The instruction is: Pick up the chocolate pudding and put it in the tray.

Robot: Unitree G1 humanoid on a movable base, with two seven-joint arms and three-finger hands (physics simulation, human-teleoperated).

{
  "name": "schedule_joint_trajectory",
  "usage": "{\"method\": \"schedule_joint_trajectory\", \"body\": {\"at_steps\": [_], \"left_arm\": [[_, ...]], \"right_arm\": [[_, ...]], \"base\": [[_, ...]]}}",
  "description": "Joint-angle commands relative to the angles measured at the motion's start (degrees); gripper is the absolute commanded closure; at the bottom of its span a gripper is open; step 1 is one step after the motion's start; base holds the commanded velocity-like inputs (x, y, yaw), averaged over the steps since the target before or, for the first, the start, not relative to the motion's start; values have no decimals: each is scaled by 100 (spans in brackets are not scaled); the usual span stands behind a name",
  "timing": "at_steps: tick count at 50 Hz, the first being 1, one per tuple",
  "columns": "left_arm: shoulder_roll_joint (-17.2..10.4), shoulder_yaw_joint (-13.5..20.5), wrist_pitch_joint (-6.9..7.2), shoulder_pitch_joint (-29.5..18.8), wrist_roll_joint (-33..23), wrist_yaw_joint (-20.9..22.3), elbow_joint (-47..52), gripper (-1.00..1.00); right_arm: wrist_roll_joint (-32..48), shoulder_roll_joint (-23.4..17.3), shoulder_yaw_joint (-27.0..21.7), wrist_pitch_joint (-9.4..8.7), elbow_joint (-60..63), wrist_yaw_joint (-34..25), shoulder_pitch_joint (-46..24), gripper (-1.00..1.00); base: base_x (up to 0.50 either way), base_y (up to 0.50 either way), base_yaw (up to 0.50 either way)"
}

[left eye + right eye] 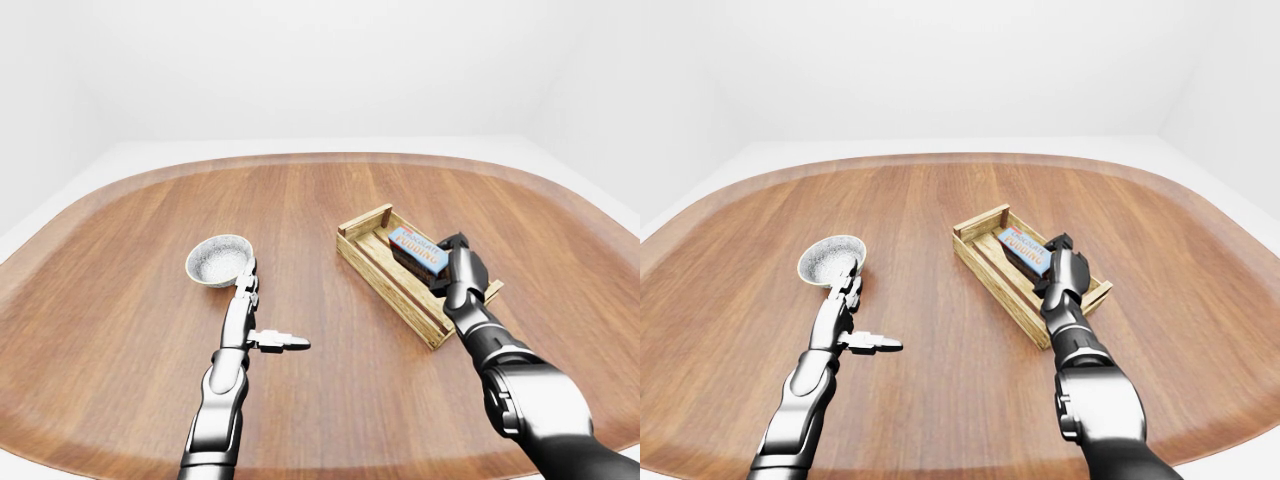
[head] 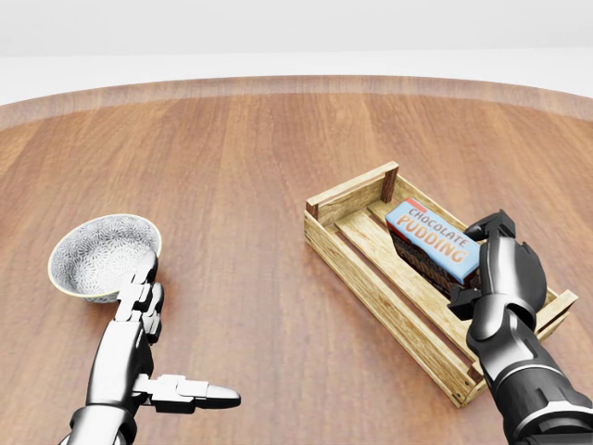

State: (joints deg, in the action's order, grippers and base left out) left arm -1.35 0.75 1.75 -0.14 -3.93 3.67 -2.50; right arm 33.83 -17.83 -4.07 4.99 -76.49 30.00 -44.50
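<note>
The chocolate pudding (image 2: pixel 428 236), a blue box with a dark side, is held tilted above the slatted wooden tray (image 2: pixel 348 194) at the right of the head view. Neither end of it rests in the tray yet. My right hand (image 2: pixel 474 261) comes up from the lower right, and its dark fingers (image 2: pixel 489 225) close round the box's right end from above and below. My left hand (image 2: pixel 181 343) hovers open above the wood at the lower left, thumb pointing right, holding nothing.
A patterned white bowl (image 2: pixel 100 253) stands just beyond my left hand's fingertips. Everything stands on a large round wooden table (image 1: pixel 300 200), whose rim curves across the top of the views, with white floor beyond.
</note>
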Motion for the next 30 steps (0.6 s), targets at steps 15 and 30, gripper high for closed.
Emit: {"method": "schedule_joint_trajectory", "body": {"at_steps": [15, 30], "left_arm": [[11, 28, 69, 2, 180, 98, 36, -100], [13, 22, 78, 10, 174, 99, 53, -100]], "right_arm": [[72, 3, -20, 1, -14, 0, 79, 100], [158, -19, -48, 1, -44, 0, 162, 100]], "base": [[0, 0, 0], [0, 0, 0]]}}
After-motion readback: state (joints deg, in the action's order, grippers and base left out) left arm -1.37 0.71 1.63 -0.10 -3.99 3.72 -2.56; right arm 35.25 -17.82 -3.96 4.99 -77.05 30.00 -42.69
